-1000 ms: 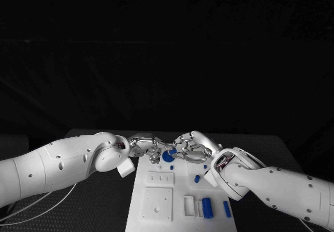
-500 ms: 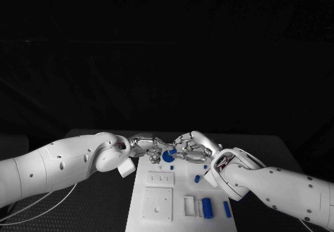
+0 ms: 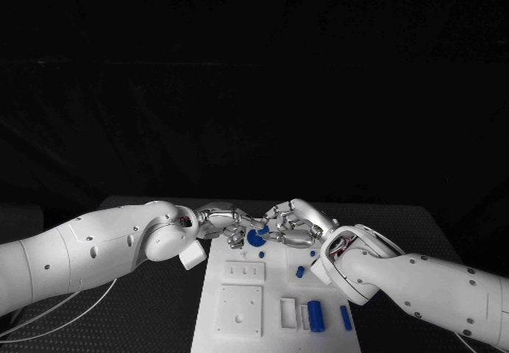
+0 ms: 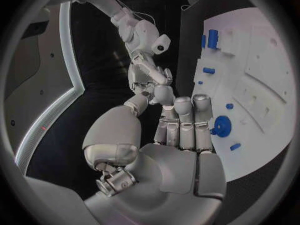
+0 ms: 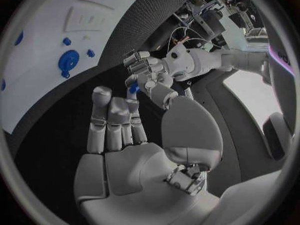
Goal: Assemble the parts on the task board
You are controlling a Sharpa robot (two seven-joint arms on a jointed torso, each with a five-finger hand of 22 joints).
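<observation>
Both hands meet over the far end of the task board (image 3: 242, 327). From the head view, the left hand (image 3: 218, 220) comes in from one side and the right hand (image 3: 298, 225) from the other, and their fingertips touch or nearly touch in the middle.

A small blue part (image 5: 133, 88) peeks out right where the fingertips come together. I cannot tell which hand has it, or whether both do. The left hand's index finger reaches out while the others are curled. The right hand's fingers (image 5: 114, 116) are bent, with the thumb off to one side.

A round blue part (image 3: 256, 237) sits on the board just under the hands, on the robot's side of them. It looks like a flat disc with a little bump on its edge. Both hands are about as near to it as each other, so I think the small part has to go down and a bit toward the robot to reach the board.

The board is white, hard and smooth, and its long side runs away from the robot. It has square plates and slots cut in it. Some long blue bars (image 3: 315, 315) stand in slots at its near end. The table (image 3: 159, 294) is black and looks a bit rough.
</observation>
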